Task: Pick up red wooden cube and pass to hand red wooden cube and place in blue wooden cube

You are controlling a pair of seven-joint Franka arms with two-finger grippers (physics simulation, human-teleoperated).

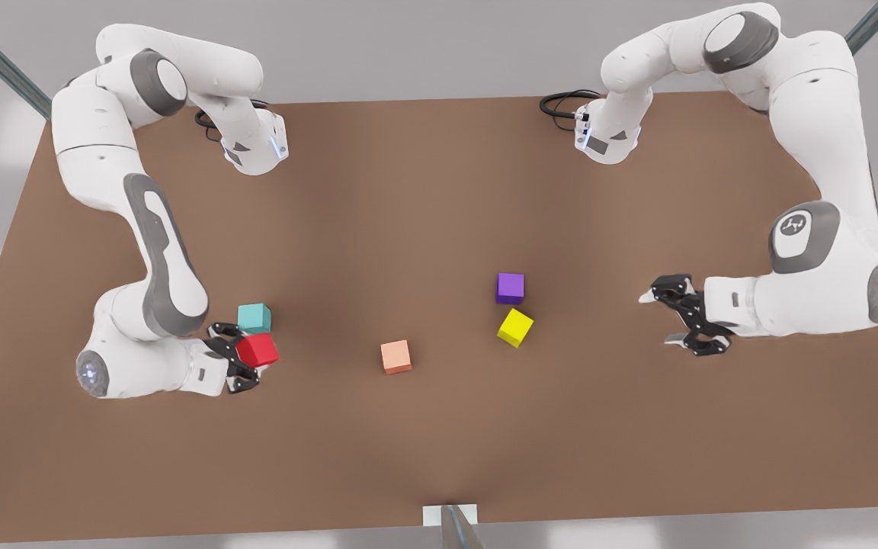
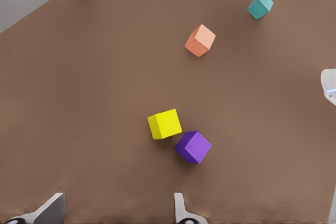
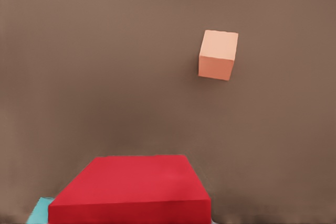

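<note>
Right tool (image 1: 245, 360) at the front view's left clamps the red cube (image 1: 257, 350) just beside the teal cube (image 1: 254, 317). Looks light, rigid; flat opposite faces grip best. Left tool (image 1: 684, 320) waits, wide.

Front view: camera mounted high, looking steeply down over the whole brown table (image 1: 439, 191), both arms in frame.

Left wrist view: rides the arm at the front view's right, well above the surface, facing across the table toward the purple cube (image 2: 192, 146), yellow cube (image 2: 164, 124) and salmon cube (image 2: 200, 40).

Right wrist view: rides the opposite arm, set very close over the red wooden cube (image 3: 131, 190) (teal corner beneath). Both wrist views share the salmon cube (image 3: 218, 54).
</note>
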